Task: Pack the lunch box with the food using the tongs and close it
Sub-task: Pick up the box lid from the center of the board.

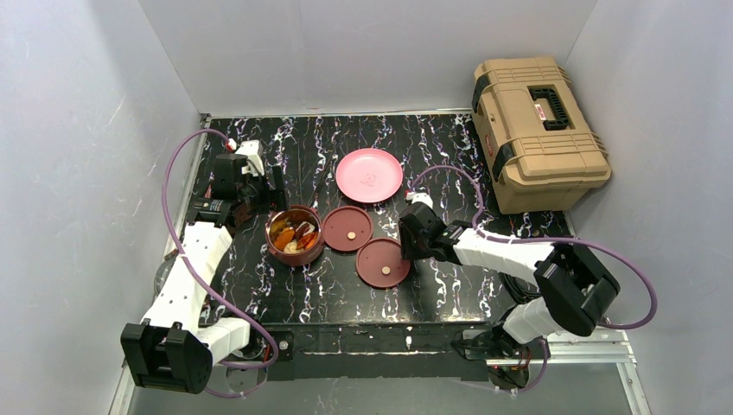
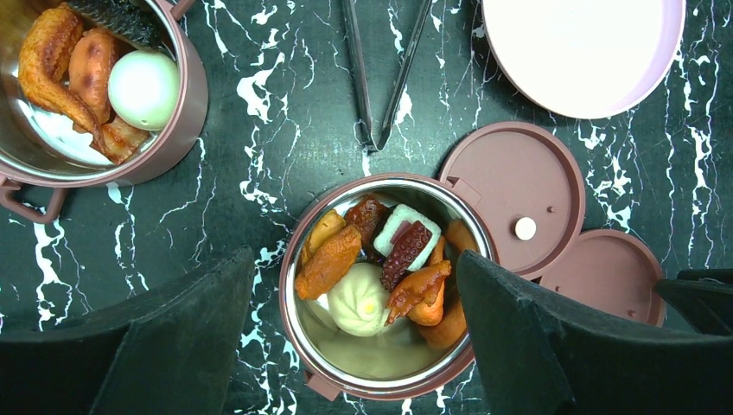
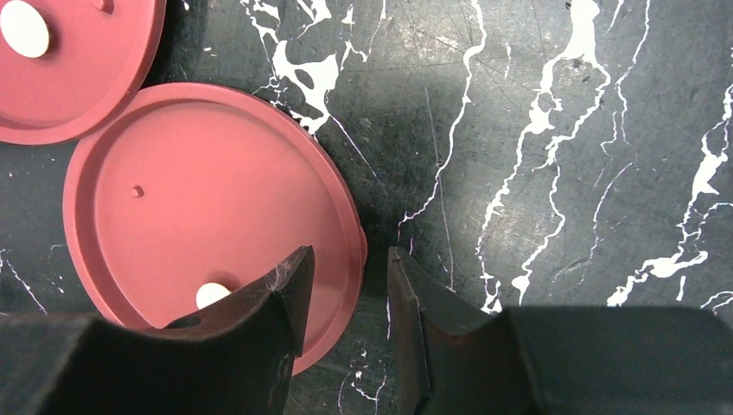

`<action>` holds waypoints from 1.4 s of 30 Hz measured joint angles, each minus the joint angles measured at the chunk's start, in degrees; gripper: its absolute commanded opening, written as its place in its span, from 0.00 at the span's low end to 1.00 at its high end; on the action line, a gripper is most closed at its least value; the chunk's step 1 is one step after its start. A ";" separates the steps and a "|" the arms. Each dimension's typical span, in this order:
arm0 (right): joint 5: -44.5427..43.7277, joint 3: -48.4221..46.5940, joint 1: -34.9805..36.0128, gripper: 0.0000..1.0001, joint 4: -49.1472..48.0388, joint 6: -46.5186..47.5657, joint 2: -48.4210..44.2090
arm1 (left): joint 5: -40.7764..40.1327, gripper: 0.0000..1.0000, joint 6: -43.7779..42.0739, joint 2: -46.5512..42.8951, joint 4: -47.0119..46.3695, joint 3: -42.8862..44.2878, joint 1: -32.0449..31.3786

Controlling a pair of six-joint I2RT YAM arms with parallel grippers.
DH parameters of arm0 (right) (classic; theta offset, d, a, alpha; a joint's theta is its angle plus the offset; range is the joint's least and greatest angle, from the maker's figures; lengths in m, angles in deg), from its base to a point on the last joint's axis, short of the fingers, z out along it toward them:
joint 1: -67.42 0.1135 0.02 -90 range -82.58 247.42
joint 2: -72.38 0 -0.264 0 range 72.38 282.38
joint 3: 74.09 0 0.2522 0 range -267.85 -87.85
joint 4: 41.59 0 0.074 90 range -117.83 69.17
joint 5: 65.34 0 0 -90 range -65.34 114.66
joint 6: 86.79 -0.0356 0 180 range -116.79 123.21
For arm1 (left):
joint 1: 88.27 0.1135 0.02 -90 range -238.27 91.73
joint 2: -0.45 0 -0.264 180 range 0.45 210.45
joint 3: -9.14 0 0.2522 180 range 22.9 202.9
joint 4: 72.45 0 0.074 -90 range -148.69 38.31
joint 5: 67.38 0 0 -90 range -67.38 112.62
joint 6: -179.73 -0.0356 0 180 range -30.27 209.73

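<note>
The lunch box stands apart in pieces. One maroon bowl holds food: a pale bun, orange-red chunks and dark bits. A second bowl at upper left holds a white egg-like piece and orange pieces. Two flat lids lie right of the bowl. The tongs lie on the table beyond the bowl. My left gripper hangs open above the bowl, a finger either side. My right gripper is closing, straddling the nearer lid's right rim, gaps showing.
An empty pink plate lies behind the lids. A large tan toolbox stands at the back right. The black marbled tabletop is walled on three sides, with bare surface right of the lids and along the front.
</note>
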 measured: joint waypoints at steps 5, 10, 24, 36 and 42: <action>-0.48 -0.20 0.66 0.42 -0.04 -0.59 1.25 | 0.00 0.86 0.07 0.15 0.02 0.00 0.00; -0.74 -0.20 1.01 0.39 -0.04 -1.01 2.19 | 0.00 0.86 0.26 0.50 0.04 0.00 0.00; -1.29 -0.20 1.38 0.25 -0.07 -1.03 3.41 | -0.02 0.87 0.48 0.74 0.11 0.00 0.00; -8.87 -0.20 1.73 0.01 3.85 -1.62 -0.61 | 3.23 0.84 2.12 2.73 0.98 -0.07 1.14; -14.34 -0.20 1.70 0.01 6.12 -1.75 -9.66 | 5.31 0.64 3.02 2.62 1.36 -1.46 1.70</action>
